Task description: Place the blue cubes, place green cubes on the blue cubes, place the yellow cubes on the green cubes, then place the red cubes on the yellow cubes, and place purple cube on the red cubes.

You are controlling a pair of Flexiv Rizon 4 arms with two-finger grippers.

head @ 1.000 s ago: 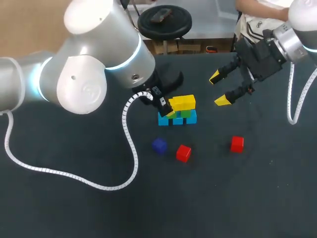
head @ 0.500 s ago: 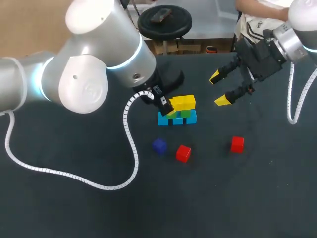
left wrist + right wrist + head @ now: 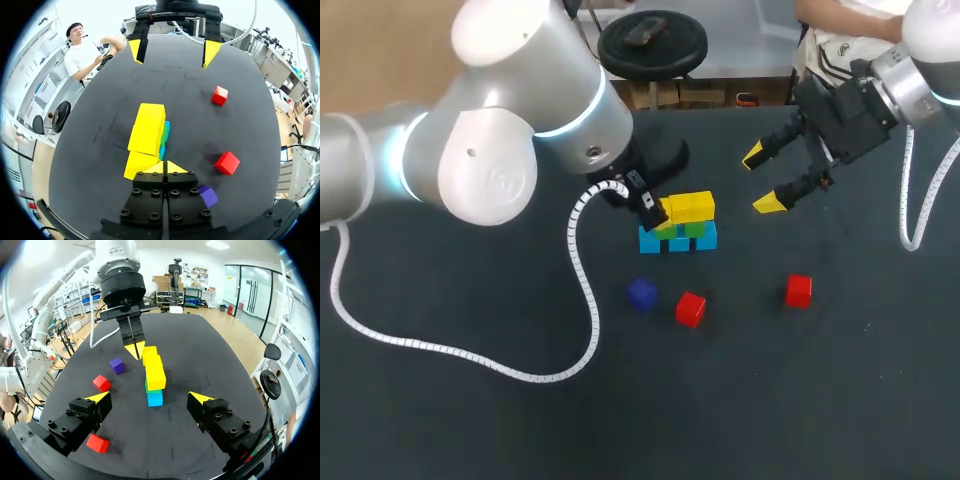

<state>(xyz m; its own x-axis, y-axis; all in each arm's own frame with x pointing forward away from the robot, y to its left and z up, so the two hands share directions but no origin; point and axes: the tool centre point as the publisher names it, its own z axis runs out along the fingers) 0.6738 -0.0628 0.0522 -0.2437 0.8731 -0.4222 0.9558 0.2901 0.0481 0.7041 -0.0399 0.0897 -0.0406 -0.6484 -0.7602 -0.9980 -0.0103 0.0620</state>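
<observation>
The left arm [image 3: 490, 130] was built of bulky, rounded, glossy white-grey segments, and a ring of pale blue light [image 3: 590, 115] was seen at its joint. A white coiled cable [image 3: 582, 280] was looped along it to the black left gripper [image 3: 660, 220], whose finger blocks were studded with round screws [image 3: 155, 192]. The right arm [image 3: 925, 50] was made alike, with a silver wrist, a second coiled cable [image 3: 904, 215] and a black right gripper [image 3: 763, 180] tipped in yellow.
</observation>
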